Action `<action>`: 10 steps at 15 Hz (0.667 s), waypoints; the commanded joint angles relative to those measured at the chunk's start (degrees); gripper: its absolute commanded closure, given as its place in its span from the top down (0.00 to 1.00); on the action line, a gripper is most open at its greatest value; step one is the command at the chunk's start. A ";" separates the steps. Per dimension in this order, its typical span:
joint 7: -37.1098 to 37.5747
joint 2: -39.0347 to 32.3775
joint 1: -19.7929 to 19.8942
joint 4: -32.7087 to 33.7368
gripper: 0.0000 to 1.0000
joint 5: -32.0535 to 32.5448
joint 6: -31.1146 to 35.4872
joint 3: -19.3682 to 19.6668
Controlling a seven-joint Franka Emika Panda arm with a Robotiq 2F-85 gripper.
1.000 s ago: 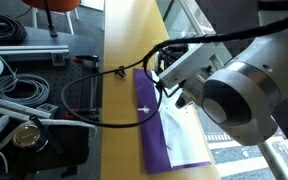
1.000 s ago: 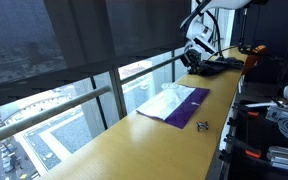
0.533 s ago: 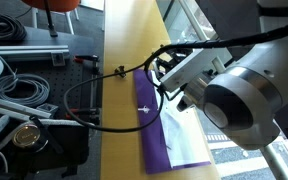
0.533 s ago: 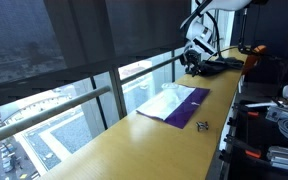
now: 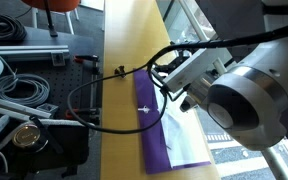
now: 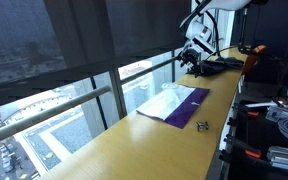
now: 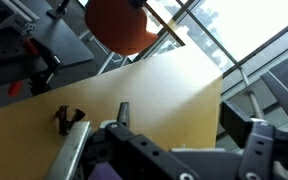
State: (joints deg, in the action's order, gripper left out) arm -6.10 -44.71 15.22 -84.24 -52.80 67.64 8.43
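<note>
**Claw Opened Above the Purple Cloth**

From where I stood, the change was all in the claw [image 5: 166, 82]. A second before, it had been pinched shut; now it stood spread wide. In the wrist view its fingers [image 7: 123, 112] framed nothing but bare wood, so it had hold of nothing. I could not tell what, if anything, it had been pinching. The arm [image 5: 246, 105] itself had hardly shifted. The claw hung over the far end of the purple cloth [image 5: 152, 135], seemingly apart from it rather than pressing on it.

I did not take the opening to mean that a grip was finished; the cloth had already been lying on its own. It lay flat along the long wooden surface [image 5: 124, 30], stretched lengthwise, with its near end well clear of the claw.

By my count there was one of everything:

- one arm, with one claw
- one purple cloth
- one white sheet [image 5: 189, 135], spread over the right part of the cloth
- one small black clip [image 5: 117, 71], on the bare wood just left of the cloth's far end and near the claw
- one black cable [image 5: 70, 98], looping off the left edge of the surface
- one orange chair [image 7: 124, 25], farther off, beyond the surface
</note>
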 commanded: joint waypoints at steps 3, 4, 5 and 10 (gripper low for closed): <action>-1.28 0.96 -1.00 -0.45 1.00 2.02 2.35 -0.24; -1.56 1.22 -1.27 -0.38 0.99 2.51 3.23 -0.06; -1.82 1.65 -1.47 -0.04 1.00 3.00 4.84 0.13; -2.13 5.10 -1.61 -0.26 1.00 3.60 10.99 -0.52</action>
State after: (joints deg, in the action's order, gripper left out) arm -7.57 -43.30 13.69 -83.35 -50.49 75.96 8.45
